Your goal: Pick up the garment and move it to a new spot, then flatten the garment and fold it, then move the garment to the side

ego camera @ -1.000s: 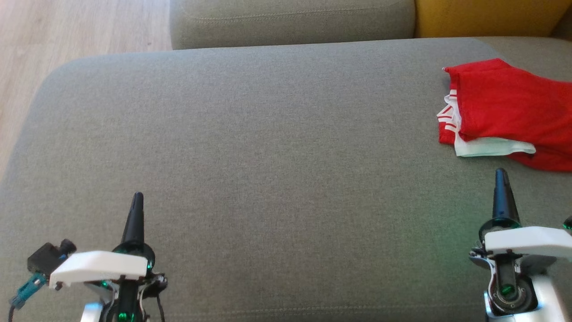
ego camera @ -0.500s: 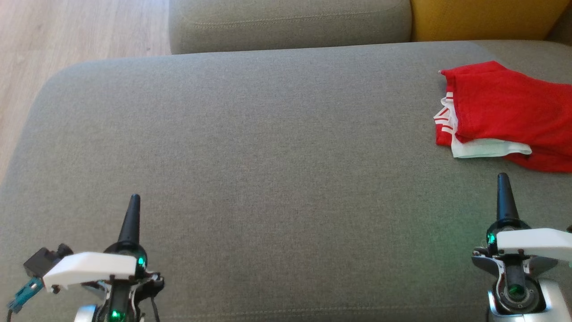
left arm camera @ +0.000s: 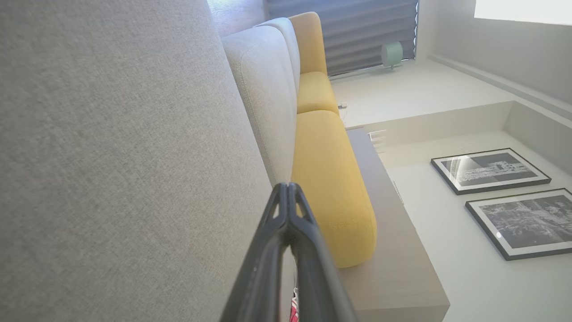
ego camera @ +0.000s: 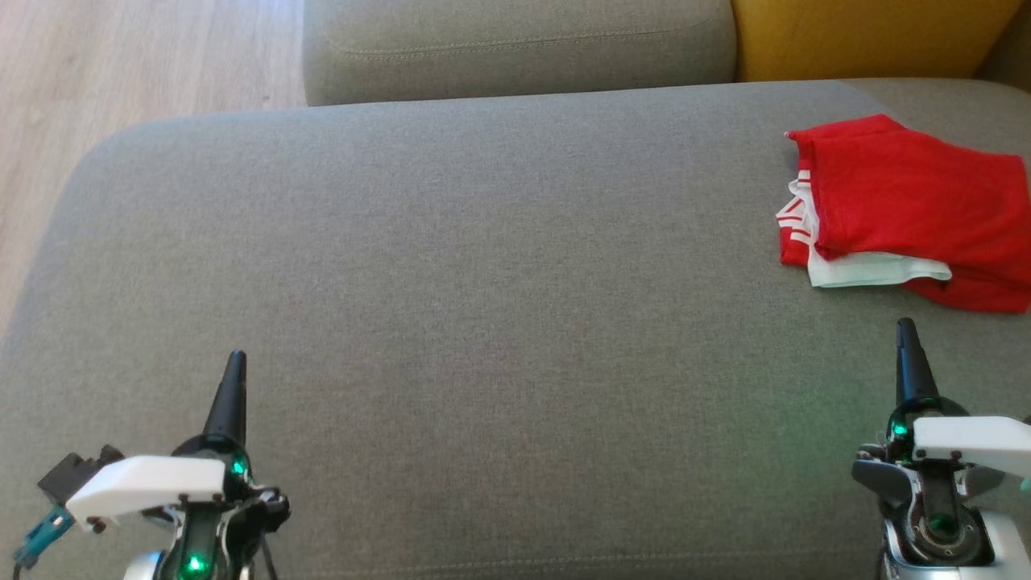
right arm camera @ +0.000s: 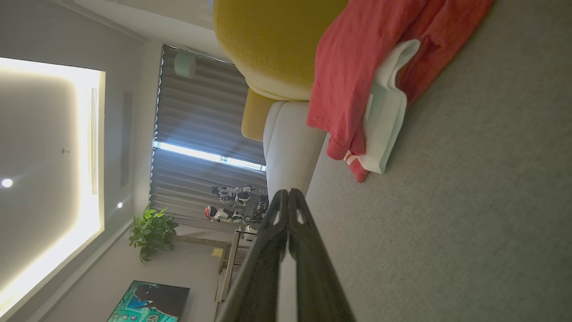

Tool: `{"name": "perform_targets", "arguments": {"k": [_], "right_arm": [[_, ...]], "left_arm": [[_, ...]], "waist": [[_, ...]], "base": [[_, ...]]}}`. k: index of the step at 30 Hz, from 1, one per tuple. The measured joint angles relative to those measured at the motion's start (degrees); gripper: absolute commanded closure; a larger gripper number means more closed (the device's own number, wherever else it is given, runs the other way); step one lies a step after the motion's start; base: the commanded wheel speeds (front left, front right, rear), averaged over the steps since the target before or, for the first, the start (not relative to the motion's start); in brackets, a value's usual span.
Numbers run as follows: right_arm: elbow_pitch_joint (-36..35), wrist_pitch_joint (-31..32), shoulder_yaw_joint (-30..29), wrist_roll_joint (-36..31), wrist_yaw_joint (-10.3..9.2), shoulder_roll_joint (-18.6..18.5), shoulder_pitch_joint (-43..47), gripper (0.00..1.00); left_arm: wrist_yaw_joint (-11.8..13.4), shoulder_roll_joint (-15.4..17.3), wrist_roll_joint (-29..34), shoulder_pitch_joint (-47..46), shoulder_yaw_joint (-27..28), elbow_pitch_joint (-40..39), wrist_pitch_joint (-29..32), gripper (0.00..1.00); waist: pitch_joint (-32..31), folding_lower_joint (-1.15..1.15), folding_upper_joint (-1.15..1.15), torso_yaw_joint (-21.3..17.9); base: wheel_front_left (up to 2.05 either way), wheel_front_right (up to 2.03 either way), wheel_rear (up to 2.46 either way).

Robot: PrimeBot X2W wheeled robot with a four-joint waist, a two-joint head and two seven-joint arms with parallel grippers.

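On grey sofa seat: folded red garment, right side.

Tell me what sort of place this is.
Probably a living room, perhaps a staged one. A grey sofa with yellow cushions stands on a wood floor, framed pictures hang on the wall, and a potted plant stands near the curtains.

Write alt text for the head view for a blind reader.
A roughly folded red and white garment lies at the far right of a grey sofa seat. Both arms' jaws are shut, pointing up from the lower corners, the right pair just short of the garment. Wooden floor and a yellow cushion show at the top.
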Motion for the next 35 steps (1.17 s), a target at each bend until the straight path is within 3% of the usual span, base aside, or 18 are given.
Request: {"name": "perform_targets", "arguments": {"k": [24,35], "right_arm": [[0.7,3.8,-1.2,17.1,0.00,0.0,0.0,1.00],[0.7,3.8,-1.3,17.1,0.00,0.0,0.0,1.00]], "left_arm": [[-1.0,0.0,-12.4,-0.6,3.2,1.5,4.0,1.00],[-1.0,0.0,-12.5,-0.6,3.3,1.5,4.3,1.00]], "waist": [[-1.2,0.00,0.00,-0.5],[-1.2,0.00,0.00,-0.5]], "base": [[0.00,0.00,0.00],[0.00,0.00,0.00]]}}
